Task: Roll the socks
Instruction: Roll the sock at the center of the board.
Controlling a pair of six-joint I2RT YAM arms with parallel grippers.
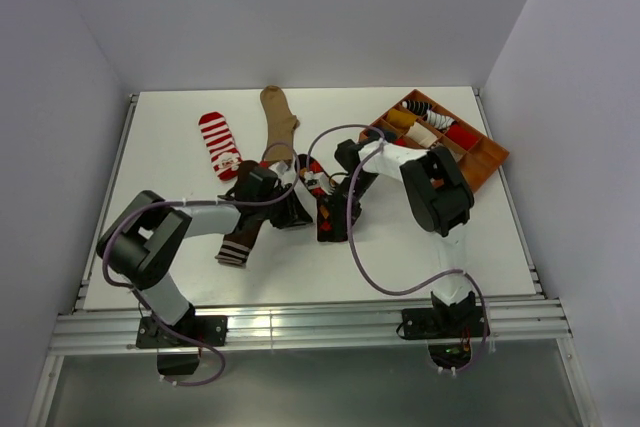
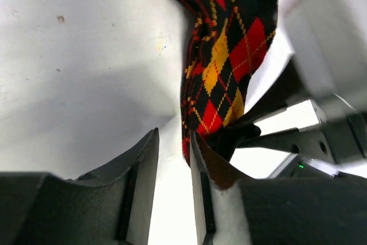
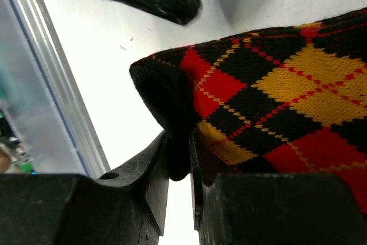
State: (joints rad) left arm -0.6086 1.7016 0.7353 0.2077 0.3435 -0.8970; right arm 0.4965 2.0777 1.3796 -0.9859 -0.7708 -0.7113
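Observation:
The black argyle sock (image 1: 317, 175) with red and orange diamonds lies at mid-table between my two grippers. My right gripper (image 1: 336, 219) is shut on its black end, which is pinched between the fingers in the right wrist view (image 3: 179, 142); the patterned part (image 3: 275, 90) spreads to the right. My left gripper (image 1: 296, 205) is slightly open with bare table showing in the gap (image 2: 174, 136); the sock (image 2: 221, 55) hangs just past its right fingertip. The dark brown sock with a striped cuff (image 1: 240, 241) lies under the left arm. The tan sock (image 1: 278, 117) and the red-and-white striped sock (image 1: 219, 145) lie farther back.
A wooden divided tray (image 1: 490, 162) with several rolled socks stands at the back right. The right arm's purple cable (image 1: 360, 257) loops over the table's middle. A metal rail (image 1: 300, 327) runs along the near edge.

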